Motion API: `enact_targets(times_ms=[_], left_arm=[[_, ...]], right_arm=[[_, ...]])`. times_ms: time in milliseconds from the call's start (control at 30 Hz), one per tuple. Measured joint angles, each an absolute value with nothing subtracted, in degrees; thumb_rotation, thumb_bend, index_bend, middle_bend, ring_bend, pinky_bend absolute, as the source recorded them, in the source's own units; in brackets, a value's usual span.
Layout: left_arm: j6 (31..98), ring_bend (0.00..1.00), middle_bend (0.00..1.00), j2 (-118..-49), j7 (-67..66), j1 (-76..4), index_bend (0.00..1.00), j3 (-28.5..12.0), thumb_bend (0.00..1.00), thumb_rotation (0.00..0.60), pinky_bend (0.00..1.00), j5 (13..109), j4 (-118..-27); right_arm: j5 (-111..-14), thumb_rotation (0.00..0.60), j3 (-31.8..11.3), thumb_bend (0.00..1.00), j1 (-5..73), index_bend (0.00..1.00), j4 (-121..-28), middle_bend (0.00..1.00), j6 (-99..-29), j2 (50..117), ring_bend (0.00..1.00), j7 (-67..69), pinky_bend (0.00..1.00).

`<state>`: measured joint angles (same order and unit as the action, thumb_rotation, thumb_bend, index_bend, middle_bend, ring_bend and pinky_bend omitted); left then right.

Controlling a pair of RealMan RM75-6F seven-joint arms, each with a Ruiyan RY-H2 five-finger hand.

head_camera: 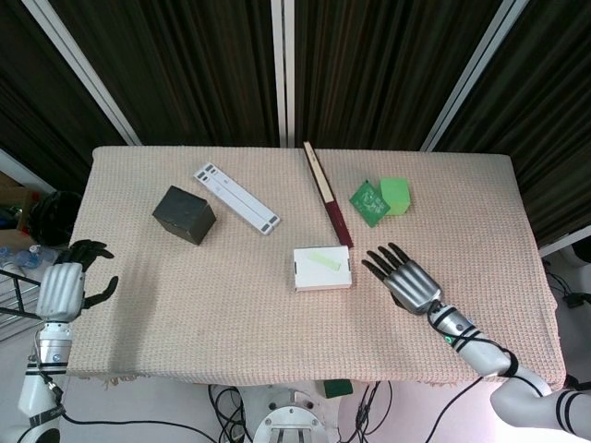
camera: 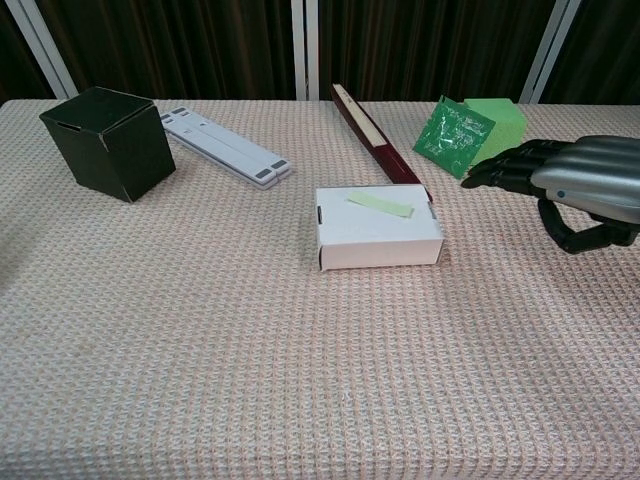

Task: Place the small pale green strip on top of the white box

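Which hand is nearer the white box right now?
Right. The right hand hovers open just beside the white box, not touching. The left hand is off the table's far left edge.

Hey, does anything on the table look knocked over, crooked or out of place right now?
Nothing stands out. The pale green strip lies flat, slightly slanted, on the white box; both hands are clear.

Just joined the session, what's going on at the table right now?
Neither hand is handling anything. The strip already lies on top of the white box mid-table. The left hand is off the table's left edge, empty. The right hand hovers just right of the box, fingers spread toward it, not touching. The black box, white bar, dark red stick and green items sit untouched further back.
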<state>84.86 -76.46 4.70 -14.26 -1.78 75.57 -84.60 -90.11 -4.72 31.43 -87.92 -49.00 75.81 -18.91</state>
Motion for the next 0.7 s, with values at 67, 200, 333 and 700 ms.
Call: enact_targets(times_ms=[67, 200, 333, 700], left_arm=[[84.29, 0.16, 0.27, -76.28, 5.18, -13.96, 0.4, -1.82, 0.29, 0.559, 0.25, 75.68, -83.99], [82.87, 0.15, 0.26, -76.14, 5.49, -13.66, 0.4, -1.81, 0.29, 0.556, 0.24, 75.96, -82.91], [82.23, 0.15, 0.26, -76.0, 5.55, -13.35, 0.4, -2.26, 0.29, 0.556, 0.23, 76.5, -82.43], [81.17, 0.15, 0.25, -75.82, 5.43, -12.68, 0.4, -3.47, 0.29, 0.556, 0.23, 76.82, -82.15]], right_arm=[[-89.03, 0.558, -4.96, 1.0, 32.92, 0.06, -87.56, 0.0, -47.71, 77.25, 0.0, -19.86, 0.0], [-88.44, 0.558, -5.26, 1.0, 34.75, 0.06, -86.59, 0.0, -47.29, 79.67, 0.0, -20.61, 0.0], [-88.04, 0.558, -5.22, 1.0, 35.84, 0.06, -85.81, 0.0, -47.42, 80.98, 0.0, -20.77, 0.0], [-86.62, 0.559, -4.14, 1.0, 37.78, 0.11, -84.01, 0.0, -46.99, 83.25, 0.0, -21.46, 0.0]])
